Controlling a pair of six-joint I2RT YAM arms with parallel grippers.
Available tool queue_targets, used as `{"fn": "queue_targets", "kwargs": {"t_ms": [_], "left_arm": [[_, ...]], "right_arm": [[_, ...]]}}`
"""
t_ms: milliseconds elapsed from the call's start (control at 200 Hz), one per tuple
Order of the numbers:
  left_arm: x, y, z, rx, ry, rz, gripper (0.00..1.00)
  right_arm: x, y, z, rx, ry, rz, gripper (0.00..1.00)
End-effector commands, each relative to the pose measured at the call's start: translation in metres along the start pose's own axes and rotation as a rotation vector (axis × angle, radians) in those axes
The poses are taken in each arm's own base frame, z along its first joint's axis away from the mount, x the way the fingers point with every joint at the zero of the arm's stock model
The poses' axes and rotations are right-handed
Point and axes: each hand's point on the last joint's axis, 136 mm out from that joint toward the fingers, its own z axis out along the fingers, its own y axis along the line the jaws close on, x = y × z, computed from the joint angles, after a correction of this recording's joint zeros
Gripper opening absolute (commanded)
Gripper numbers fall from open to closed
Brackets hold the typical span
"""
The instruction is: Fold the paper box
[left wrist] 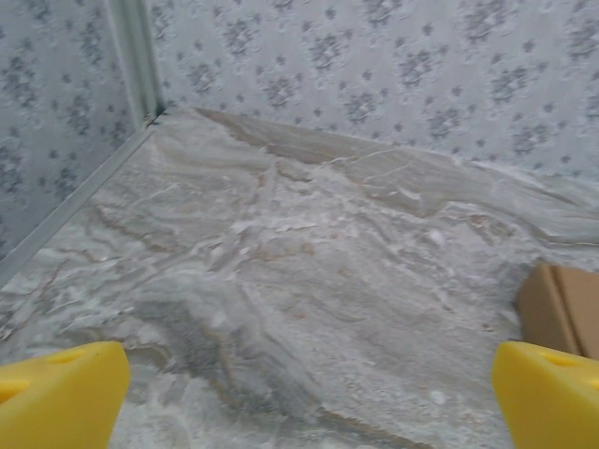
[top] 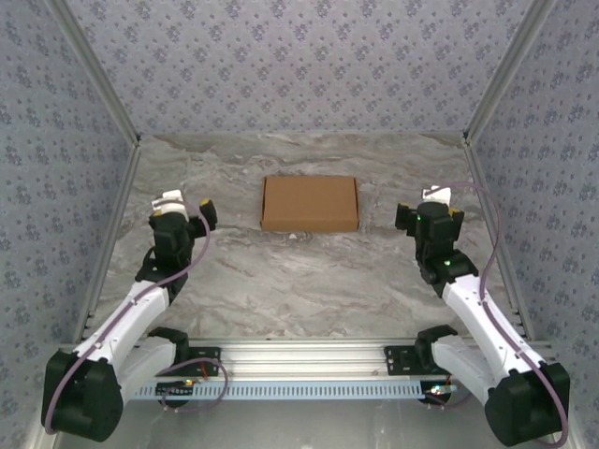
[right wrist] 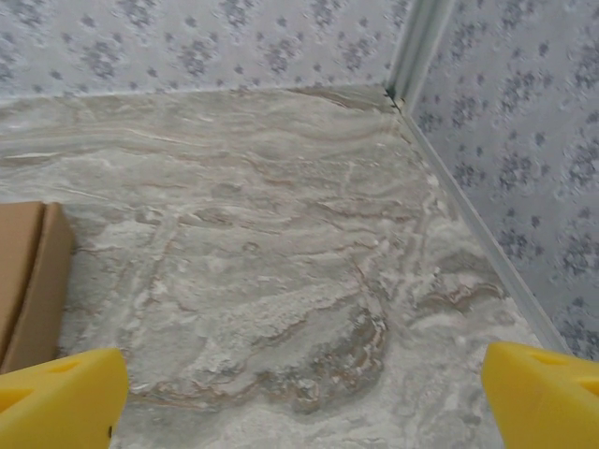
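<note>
Left gripper (top: pixel 185 208) sits at left centre of the overhead view, its yellow fingers (left wrist: pixel 58 398) spread wide and holding nothing. Right gripper (top: pixel 430 211) sits opposite at right centre, likewise spread and empty. Between them, at upper centre of the frame and well apart from both, you find the paper box (top: pixel 310 203) lying flat on the table (top: pixel 309 290). It reads as a closed, shallow rectangle: lid down, no flap standing loose. Judge the folding complete or nearly so; you cannot confirm that the tabs are seated. The shut lid hides the interior, so its contents cannot be stated.
</note>
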Motion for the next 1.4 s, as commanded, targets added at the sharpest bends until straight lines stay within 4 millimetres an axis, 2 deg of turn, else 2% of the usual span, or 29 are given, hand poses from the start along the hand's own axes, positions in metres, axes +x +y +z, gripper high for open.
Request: {"fn": "queue_targets", "kwargs": {"t_ms": [0,120,260,375,570,879,1019,1174,1219,1289,1394], "left_arm": [[0.003,0.015,0.004,-0.051,0.001,-0.004,0.99],[0.016,0.024,0.017,-0.071,0.033,0.057,0.99],[0.032,0.024,0.035,-0.058,0.038,0.124,0.99],[0.043,0.022,0.05,-0.049,0.061,0.152,0.99],[0.063,0.023,0.068,-0.05,0.108,0.206,0.99],[0.062,0.016,0.069,0.01,0.086,0.239,0.99],[0.058,0.021,0.071,0.025,0.061,0.225,0.99],[0.078,0.035,0.085,0.045,0.049,0.16,0.99],[0.074,0.033,0.088,0.053,0.031,0.165,0.99],[0.079,0.03,0.094,0.065,0.094,0.173,0.99],[0.079,0.033,0.094,0.064,0.097,0.16,0.99]], "right_arm": [[0.006,-0.013,0.006,0.045,-0.023,0.044,0.99],[0.021,-0.022,0.017,0.07,-0.025,0.078,0.99],[0.039,-0.031,0.031,0.093,0.002,0.104,0.99],[0.049,-0.028,0.042,0.065,0.019,0.087,0.99],[0.055,-0.02,0.053,0.03,0.025,0.057,0.99],[0.064,-0.013,0.064,-0.002,-0.014,0.002,0.99],[0.064,-0.009,0.067,-0.021,-0.025,-0.004,0.99],[0.065,-0.002,0.074,-0.045,-0.031,-0.01,0.99],[0.064,-0.001,0.075,-0.052,-0.038,-0.02,0.99],[0.065,0.001,0.077,-0.064,-0.046,-0.029,0.99],[0.063,0.003,0.08,-0.07,-0.065,-0.026,0.99]]}}
